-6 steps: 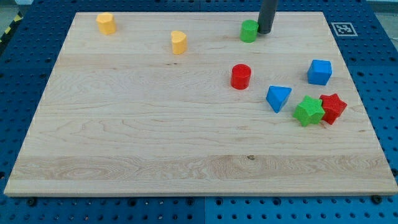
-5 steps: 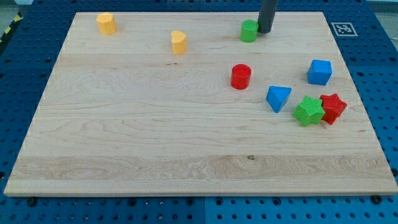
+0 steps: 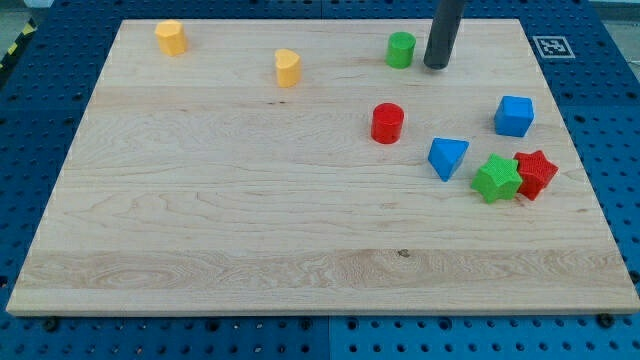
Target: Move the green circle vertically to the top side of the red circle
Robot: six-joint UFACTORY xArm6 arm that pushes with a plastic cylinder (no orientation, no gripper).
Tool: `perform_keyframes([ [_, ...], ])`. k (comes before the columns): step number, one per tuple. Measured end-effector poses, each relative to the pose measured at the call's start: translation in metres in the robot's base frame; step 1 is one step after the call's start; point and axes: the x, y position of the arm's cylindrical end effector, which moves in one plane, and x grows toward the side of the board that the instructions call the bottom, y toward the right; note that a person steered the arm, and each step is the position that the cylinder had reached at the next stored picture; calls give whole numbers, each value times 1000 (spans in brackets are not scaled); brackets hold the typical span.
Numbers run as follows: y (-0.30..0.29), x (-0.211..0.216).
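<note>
The green circle (image 3: 401, 49) stands near the board's top edge, above and slightly to the right of the red circle (image 3: 387, 123). My tip (image 3: 436, 66) rests on the board a short way to the right of the green circle, apart from it, and above and to the right of the red circle.
Two yellow blocks (image 3: 171, 37) (image 3: 288, 68) sit at the upper left. A blue cube (image 3: 514, 115), a blue triangular block (image 3: 447, 157), a green star (image 3: 496, 178) and a red star (image 3: 535, 173) cluster at the right. A printed marker (image 3: 553, 46) lies off the board's upper right corner.
My tip has moved right and slightly down, away from the green circle it was touching. The green circle has stayed in place.
</note>
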Motion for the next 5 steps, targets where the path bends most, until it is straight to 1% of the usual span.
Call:
perform_keyframes([
  [2,-28,-9],
  [5,-32,-33],
])
